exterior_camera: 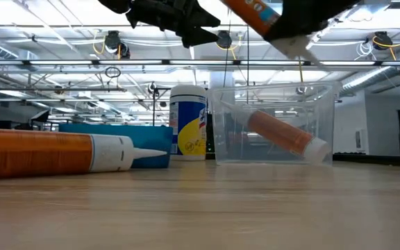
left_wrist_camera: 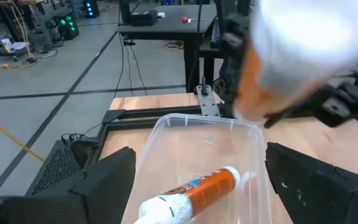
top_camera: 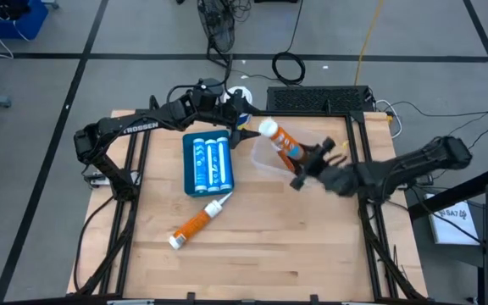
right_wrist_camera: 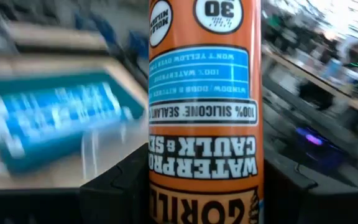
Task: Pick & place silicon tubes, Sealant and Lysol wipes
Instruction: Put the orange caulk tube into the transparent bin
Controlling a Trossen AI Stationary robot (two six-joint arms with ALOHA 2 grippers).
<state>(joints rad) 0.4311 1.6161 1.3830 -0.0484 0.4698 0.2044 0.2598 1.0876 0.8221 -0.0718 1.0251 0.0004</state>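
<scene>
High view: right pincer grasps orange silicone sealant tube above clear plastic tub; tube's long axis slants toward table's far left. Left pincer hovers released at tub's far edge. Second orange tube lies on pale wooden table, well apart; teal box just behind it.

Low view: another orange tube lies tilted inside tub. Lysol wipes canister upright just beside tub. Workshop ceiling behind.

Left wrist view: held tube blurred overhead.

Right wrist view: label reads silicone sealant.
</scene>
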